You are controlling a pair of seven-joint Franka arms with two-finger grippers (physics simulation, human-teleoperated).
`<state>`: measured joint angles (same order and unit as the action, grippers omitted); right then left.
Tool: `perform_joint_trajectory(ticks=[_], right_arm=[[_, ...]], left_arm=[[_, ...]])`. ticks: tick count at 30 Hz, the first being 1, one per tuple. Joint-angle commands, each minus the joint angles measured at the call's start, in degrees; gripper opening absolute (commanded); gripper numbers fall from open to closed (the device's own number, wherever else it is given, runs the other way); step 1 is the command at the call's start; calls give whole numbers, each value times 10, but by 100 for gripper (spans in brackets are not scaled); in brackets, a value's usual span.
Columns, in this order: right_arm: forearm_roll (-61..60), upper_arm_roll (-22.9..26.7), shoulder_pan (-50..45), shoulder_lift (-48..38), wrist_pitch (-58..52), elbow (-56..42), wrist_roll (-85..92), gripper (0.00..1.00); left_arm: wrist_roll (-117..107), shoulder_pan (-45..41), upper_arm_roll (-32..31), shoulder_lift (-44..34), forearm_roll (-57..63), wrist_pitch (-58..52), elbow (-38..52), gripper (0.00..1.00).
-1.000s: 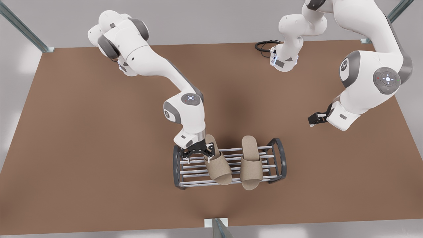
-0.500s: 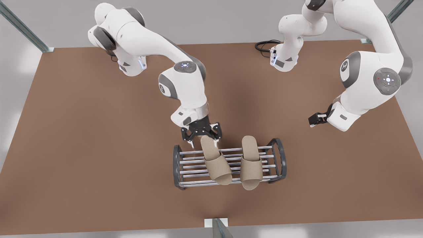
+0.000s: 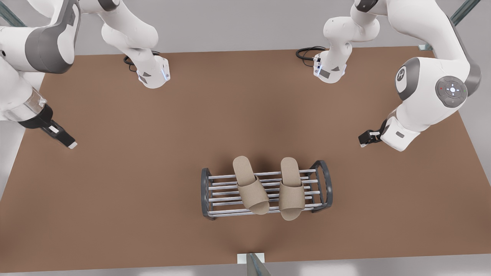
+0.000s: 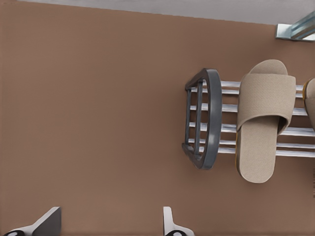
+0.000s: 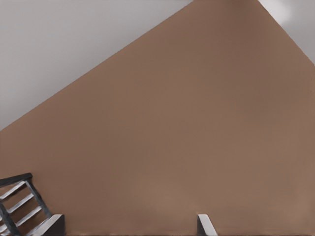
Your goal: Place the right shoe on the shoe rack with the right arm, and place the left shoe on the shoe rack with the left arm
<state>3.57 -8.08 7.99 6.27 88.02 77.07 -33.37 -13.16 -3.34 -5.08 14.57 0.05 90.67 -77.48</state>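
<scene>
The front view looks steeply down over the whole brown worktop (image 3: 115, 184). The left wrist view looks straight down at the silver-barred, dark-framed low shoe rack (image 4: 206, 118), closer. The right wrist view shares one rack end (image 5: 19, 201).

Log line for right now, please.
both slippers on shoe rack | left hand open, off rack | right hand open, waiting aside

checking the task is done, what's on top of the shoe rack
Two tan slippers lie side by side across the shoe rack bars: the left shoe and the right shoe. The bars beneath them are covered.
</scene>
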Motion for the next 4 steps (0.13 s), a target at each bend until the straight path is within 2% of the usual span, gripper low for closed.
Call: perform_joint_trajectory(ticks=[1, 4], right_arm=[[-34, -2, 0, -25, 7, 46, 313, 100], [-45, -5, -10, -24, 4, 41, 312, 100]], left_arm=[[0, 0, 0, -1, 0, -1, 0, 100], [-1, -1, -1, 3, -1, -1, 0, 100]])
